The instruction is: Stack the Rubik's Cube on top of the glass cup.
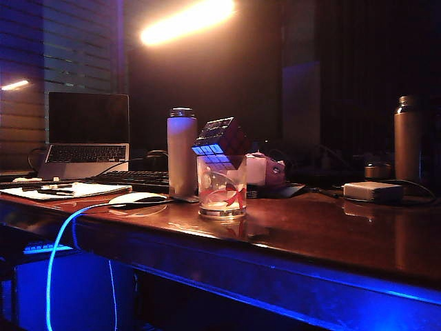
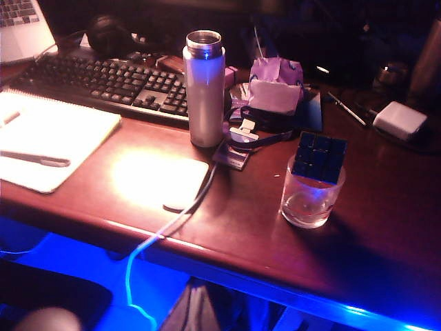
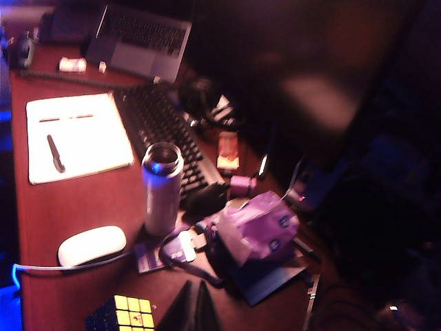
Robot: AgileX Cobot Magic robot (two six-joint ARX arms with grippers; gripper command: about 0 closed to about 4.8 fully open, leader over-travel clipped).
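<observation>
Right tool [image 3: 195, 307] fingers pressed together, empty, above cluttered counter near cube. Left tool visible in left wrist view. Room dark, blue glow under counter edge, bright lamp streak overhead. Glossy reddish wood counter [image 1: 331, 231]. Rubik's Cube [image 1: 219, 140] sits tilted on rim of glass cup [image 1: 221, 186], near front edge. Pale bottle [image 1: 182, 153] just beside cup; white mouse [image 1: 138, 199], keyboard [image 2: 103, 81], notepad [image 2: 52, 138], laptop [image 1: 88, 134] further off.

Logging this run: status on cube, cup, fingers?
Rubik's Cube sits tilted in glass cup rim. Right gripper fingers shut, empty, above desk. Left gripper also shut, empty. Bottle beside cup.
</observation>
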